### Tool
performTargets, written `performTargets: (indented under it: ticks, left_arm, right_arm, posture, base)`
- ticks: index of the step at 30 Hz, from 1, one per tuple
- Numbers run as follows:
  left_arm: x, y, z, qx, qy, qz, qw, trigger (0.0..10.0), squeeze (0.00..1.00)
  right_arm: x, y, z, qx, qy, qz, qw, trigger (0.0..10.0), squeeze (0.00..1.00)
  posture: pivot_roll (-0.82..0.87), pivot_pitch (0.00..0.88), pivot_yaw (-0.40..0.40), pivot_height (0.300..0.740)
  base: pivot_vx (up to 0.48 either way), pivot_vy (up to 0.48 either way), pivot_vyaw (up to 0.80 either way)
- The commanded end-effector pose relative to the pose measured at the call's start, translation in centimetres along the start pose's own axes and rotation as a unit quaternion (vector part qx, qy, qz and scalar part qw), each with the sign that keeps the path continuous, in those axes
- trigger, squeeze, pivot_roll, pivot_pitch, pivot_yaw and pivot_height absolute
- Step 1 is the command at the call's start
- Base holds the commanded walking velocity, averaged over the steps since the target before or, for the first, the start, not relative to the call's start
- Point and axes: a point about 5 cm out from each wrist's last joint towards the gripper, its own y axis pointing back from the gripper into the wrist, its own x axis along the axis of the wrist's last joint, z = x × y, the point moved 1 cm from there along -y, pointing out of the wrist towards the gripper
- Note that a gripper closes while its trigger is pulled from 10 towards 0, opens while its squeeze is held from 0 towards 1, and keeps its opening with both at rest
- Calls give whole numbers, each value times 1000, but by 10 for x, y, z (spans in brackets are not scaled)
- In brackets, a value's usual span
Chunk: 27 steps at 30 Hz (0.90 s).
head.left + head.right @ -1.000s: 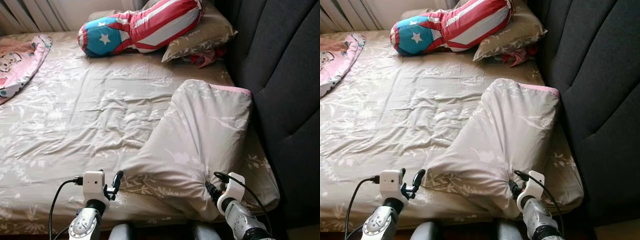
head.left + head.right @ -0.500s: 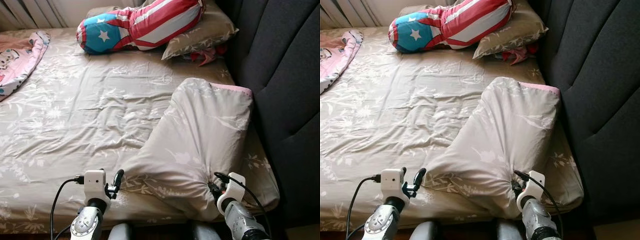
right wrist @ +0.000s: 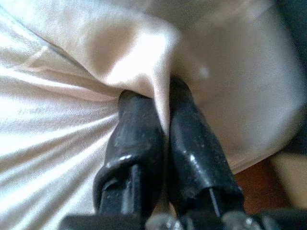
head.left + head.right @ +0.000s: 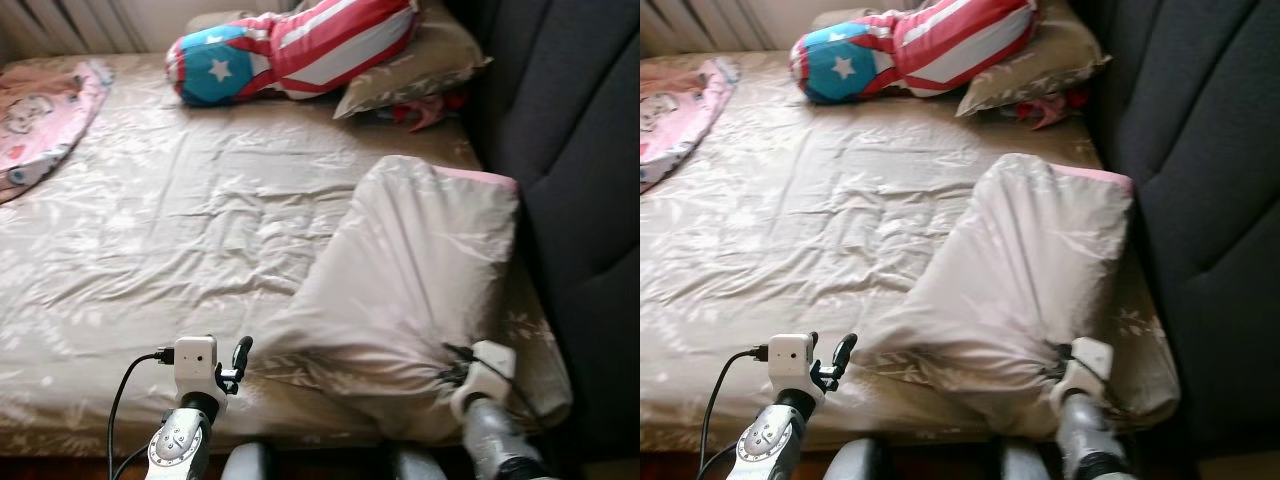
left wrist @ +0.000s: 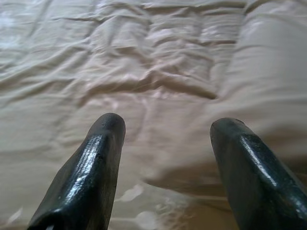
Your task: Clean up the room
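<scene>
Right gripper (image 3: 163, 120) pinches the pillow (image 4: 410, 280), fingertips buried in fabric; left gripper (image 5: 165, 129) spread over the bed (image 4: 150, 220).

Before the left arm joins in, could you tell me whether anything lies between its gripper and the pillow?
Nothing visible does. The left gripper hangs open over bare sheet, with the pillow edge just ahead.

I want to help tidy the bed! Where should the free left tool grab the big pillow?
Probably the pillow's near left corner, coming in from the left across the sheet. That corner lies flat and thin just ahead of the open left tool, so fingers can pinch it. The right tool already pinches a fold at the near right edge.
</scene>
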Motion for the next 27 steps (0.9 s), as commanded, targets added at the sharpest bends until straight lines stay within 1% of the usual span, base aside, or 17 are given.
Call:
performTargets:
  ticks: [1, 2, 3, 4, 7, 10, 13, 15, 16, 17, 19, 20, 21, 24, 25, 26, 27]
  left_arm:
    - [-7, 3, -3, 4, -5, -13, 1000, 10000, 0]
    - [-7, 3, -3, 4, -5, -13, 1000, 10000, 0]
    - [-7, 3, -3, 4, -5, -13, 1000, 10000, 0]
    - [-8, 2, -2, 3, -4, -14, 1000, 10000, 0]
    - [-9, 2, 0, 1, -2, -15, 1000, 10000, 0]
    - [-9, 2, 1, -1, -2, -15, 1000, 10000, 0]
    - [-10, 1, 1, -2, -1, -16, 1000, 10000, 0]
    - [-10, 1, 2, -3, -1, -17, 1000, 10000, 0]
    - [-11, 1, 1, -4, -1, -17, 1000, 10000, 0]
    - [-11, 1, 1, -4, -2, -18, 1000, 10000, 0]
    - [-11, 1, 1, -3, -2, -18, 1000, 10000, 0]
    - [-11, 2, 0, -3, -3, -19, 1000, 10000, 0]
    - [-11, 2, 0, -3, -3, -19, 1000, 10000, 0]
    - [-12, 2, -1, -2, -4, -20, 1000, 10000, 0]
    - [-12, 2, -1, -2, -4, -20, 1000, 10000, 0]
    - [-12, 2, -1, -2, -3, -20, 1000, 10000, 0]
    - [-12, 2, -1, -2, -3, -20, 1000, 10000, 0]
  right_arm:
    - [9, -1, 34, -80, 4, 26, 996, 0, 0]
    - [16, -2, 44, -102, 11, 42, 994, 0, 0]
    - [26, -2, 60, -140, 16, 61, 988, 0, 0]
    - [43, 0, 93, -211, 16, 87, 973, 0, 0]
    - [60, 5, 122, -265, 35, 118, 956, 0, 0]
    - [71, 9, 132, -284, 61, 147, 946, 0, 0]
    - [71, 10, 137, -292, 58, 144, 944, 0, 0]
    - [69, 10, 135, -295, 64, 141, 943, 0, 0]
    - [66, 9, 129, -287, 73, 140, 945, 7294, 0]
    - [64, 8, 124, -279, 78, 136, 947, 10000, 0]
    - [62, 7, 119, -268, 79, 134, 951, 10000, 0]
    - [60, 6, 111, -252, 79, 136, 955, 10000, 0]
    - [60, 6, 111, -252, 79, 136, 955, 10000, 0]
    - [62, 4, 96, -215, 100, 156, 959, 10000, 0]
    - [65, 4, 88, -192, 103, 171, 961, 10000, 451]
    - [69, 4, 73, -143, 97, 197, 965, 10000, 1000]
    - [70, 4, 69, -127, 94, 204, 966, 10000, 1000]
  posture:
    - [-80, 191, 20, 655]
    - [-80, 191, 20, 655]
    - [-84, 190, 19, 655]
    - [-90, 190, 19, 655]
    - [-101, 190, 18, 655]
    - [-103, 190, 18, 655]
    - [-103, 190, 19, 655]
    - [-100, 190, 21, 655]
    - [-98, 190, 22, 655]
    - [-96, 191, 23, 655]
    - [-96, 191, 23, 655]
    - [-92, 190, 24, 655]
    - [-92, 190, 24, 655]
    - [-88, 189, 24, 655]
    - [-88, 188, 24, 655]
    - [-88, 188, 24, 655]
    - [-88, 188, 24, 655]
  base:
    - [0, 0, 0]
    - [0, 0, 0]
    - [0, 0, 0]
    - [0, 0, 0]
    - [0, 0, 0]
    - [0, 0, 0]
    - [0, 0, 0]
    - [0, 0, 0]
    - [0, 0, 0]
    - [0, 0, 0]
    - [0, 0, 0]
    - [0, 0, 0]
    - [0, 0, 0]
    - [0, 0, 0]
    - [0, 0, 0]
    - [0, 0, 0]
    - [0, 0, 0]
